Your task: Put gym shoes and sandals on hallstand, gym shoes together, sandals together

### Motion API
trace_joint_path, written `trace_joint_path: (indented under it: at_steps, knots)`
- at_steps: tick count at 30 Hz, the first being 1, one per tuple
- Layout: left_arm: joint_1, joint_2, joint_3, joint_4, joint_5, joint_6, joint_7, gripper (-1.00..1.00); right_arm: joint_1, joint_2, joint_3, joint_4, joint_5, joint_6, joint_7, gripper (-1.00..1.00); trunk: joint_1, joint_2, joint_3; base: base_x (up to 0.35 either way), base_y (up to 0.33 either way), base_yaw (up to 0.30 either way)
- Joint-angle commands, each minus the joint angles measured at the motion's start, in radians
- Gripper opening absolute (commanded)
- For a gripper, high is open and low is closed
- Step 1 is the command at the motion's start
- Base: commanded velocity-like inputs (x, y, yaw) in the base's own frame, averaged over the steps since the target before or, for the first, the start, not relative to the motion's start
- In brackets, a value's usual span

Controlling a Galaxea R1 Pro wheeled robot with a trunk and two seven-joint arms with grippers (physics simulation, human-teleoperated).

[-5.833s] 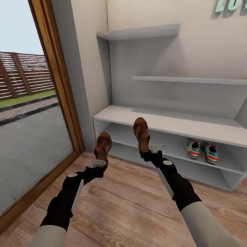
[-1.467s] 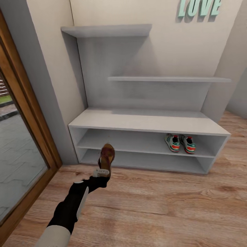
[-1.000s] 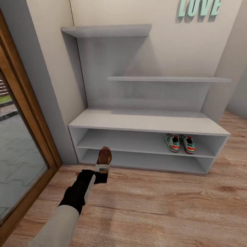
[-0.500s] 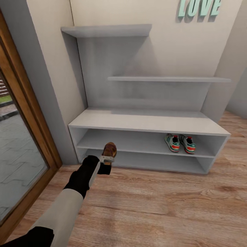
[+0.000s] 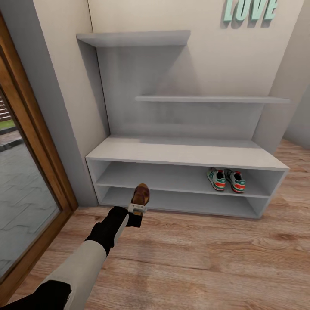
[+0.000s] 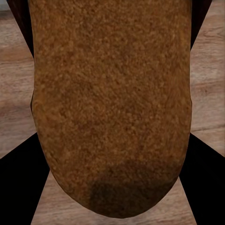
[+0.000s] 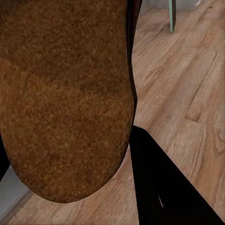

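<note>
Your left gripper (image 5: 137, 209), low and left of centre, clamps one sandal (image 5: 141, 194) pointing into the hallstand (image 5: 181, 154)'s lower opening straight ahead, while the right one probably grips the other sandal (image 7: 61, 93).

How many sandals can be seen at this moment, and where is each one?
2. One sandal is held in the left gripper just in front of the hallstand's lower left opening; the other sandal is close against the right wrist camera, over the corridor floor.
</note>
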Motion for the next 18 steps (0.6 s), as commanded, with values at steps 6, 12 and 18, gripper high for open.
trace_joint_path:
  at_steps: [6, 12, 18]
  knots:
    - [0.000, 0.000, 0.000, -0.002, -0.010, -0.009, -0.008, -1.00, -0.001, 0.002, -0.001, -0.001, -0.014, 0.005, -0.005, -1.00, 0.000, 0.000, -0.001, 0.000, 0.000, 0.000]
    - [0.001, 0.000, 0.000, -0.002, -0.010, -0.039, -0.008, -1.00, -0.001, 0.002, 0.001, -0.001, -0.013, 0.007, -0.007, -1.00, 0.000, 0.000, -0.001, 0.000, 0.000, 0.000]
    - [0.001, 0.000, 0.000, -0.002, -0.010, -0.044, -0.008, -1.00, -0.001, 0.002, 0.001, -0.001, -0.013, 0.007, -0.007, -1.00, 0.000, 0.000, -0.003, 0.000, 0.000, 0.000]
